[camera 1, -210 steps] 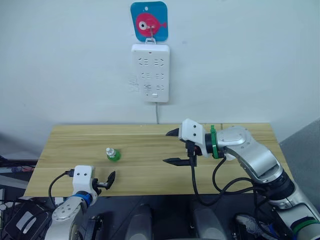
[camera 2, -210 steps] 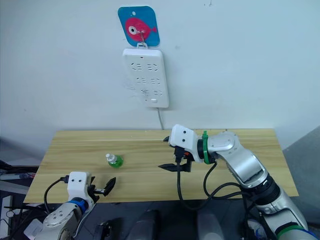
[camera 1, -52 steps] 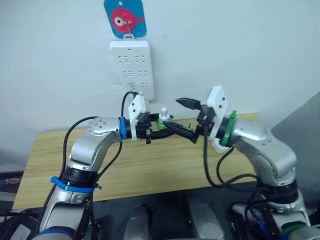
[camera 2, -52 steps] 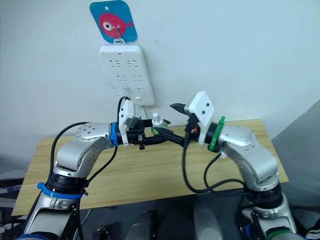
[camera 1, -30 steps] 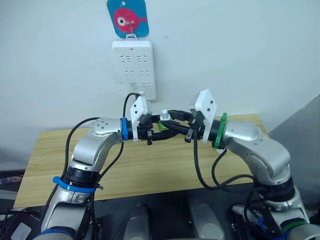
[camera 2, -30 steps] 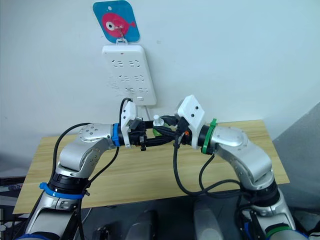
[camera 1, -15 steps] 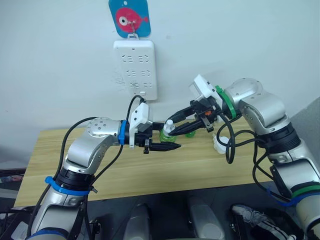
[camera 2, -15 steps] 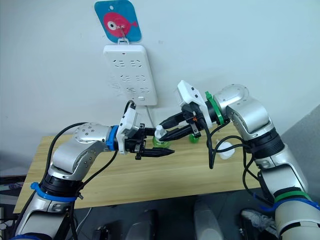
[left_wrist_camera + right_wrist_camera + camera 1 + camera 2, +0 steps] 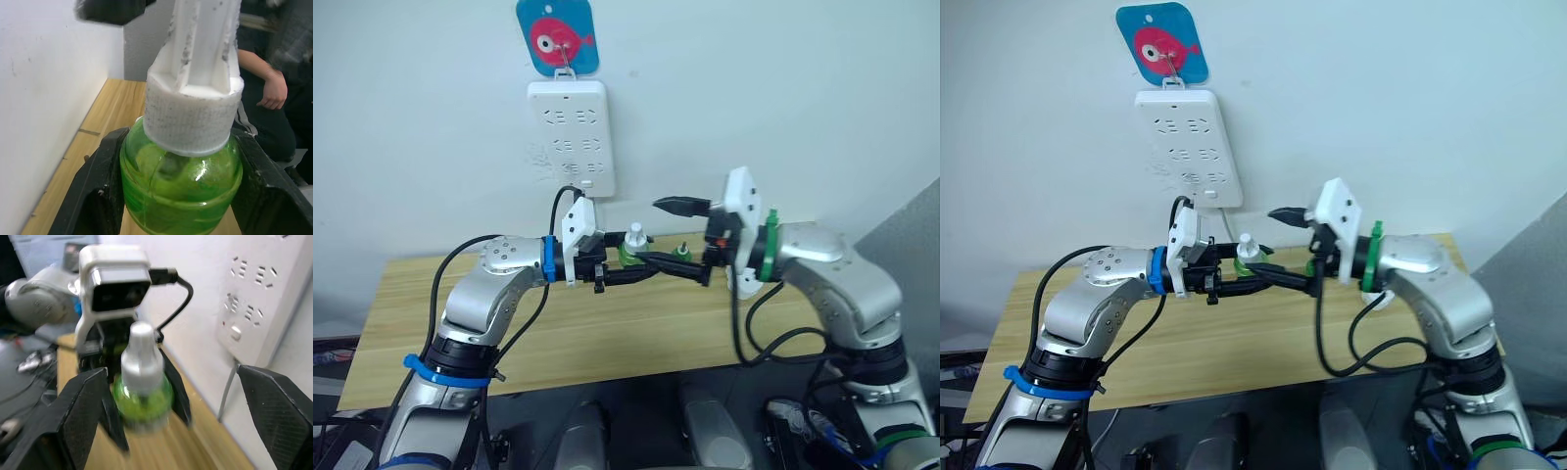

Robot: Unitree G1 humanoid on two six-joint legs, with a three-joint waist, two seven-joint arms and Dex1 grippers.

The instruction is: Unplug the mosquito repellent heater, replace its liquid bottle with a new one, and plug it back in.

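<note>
Left end effector (image 9: 625, 266) clamps the green liquid bottle (image 9: 631, 250) upright above the desk's (image 9: 431, 294) far edge; right end effector (image 9: 677, 240), spread wide, faces it from just beside, on the robot's right.

A plain pale wall (image 9: 783, 98) fills the back of the room, evenly lit, with faint scuff marks beside the long white power strip (image 9: 570, 135) that hangs on it. The strip hangs from a hook on a blue plaque with a pink fish (image 9: 557, 37), and a thin cord runs down from its lower end toward the bench (image 9: 401, 333). The bench is light wood with a visible grain, its long back edge set against the wall. A grey panel (image 9: 911, 245) stands at the bench's far end. Dark floor (image 9: 1263, 431) with loose cables lies below the bench's front edge.
</note>
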